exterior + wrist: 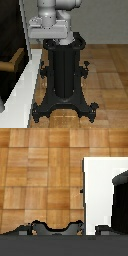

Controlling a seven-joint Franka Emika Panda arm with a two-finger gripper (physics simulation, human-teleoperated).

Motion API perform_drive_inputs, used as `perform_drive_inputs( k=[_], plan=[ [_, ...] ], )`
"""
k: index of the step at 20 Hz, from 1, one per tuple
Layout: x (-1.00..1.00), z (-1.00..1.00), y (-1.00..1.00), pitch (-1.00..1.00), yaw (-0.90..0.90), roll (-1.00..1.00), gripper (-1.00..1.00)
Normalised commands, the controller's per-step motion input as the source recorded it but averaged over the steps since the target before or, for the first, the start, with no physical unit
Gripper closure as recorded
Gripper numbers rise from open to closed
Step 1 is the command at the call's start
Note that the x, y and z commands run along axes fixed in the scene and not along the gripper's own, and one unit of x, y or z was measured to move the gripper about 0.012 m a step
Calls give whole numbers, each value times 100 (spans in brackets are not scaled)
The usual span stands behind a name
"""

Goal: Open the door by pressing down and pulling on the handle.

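Brown wooden handle (13,61) juts from near-black door (11,30)

- You see a wooden parquet floor (107,75) of square tan blocks; it fills most of the wrist view (40,178).
- A black pedestal (64,75) stands upright on that floor, its column rising from a spread, footed base (65,107).
- A grey back wall (107,22) meets the floor at the exterior view's right.
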Motion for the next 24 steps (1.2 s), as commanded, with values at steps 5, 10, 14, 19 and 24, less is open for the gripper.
perform_drive_inputs(
  k=[5,10,14,19,24],
  plan=[
    [0,0,-80,0,0,0,-100],
    [0,0,-60,0,0,0,-100],
    [0,0,-50,0,-4,0,-100],
    [0,0,0,0,-9,0,-100],
    [0,0,0,0,-12,0,-100]
  ],
)
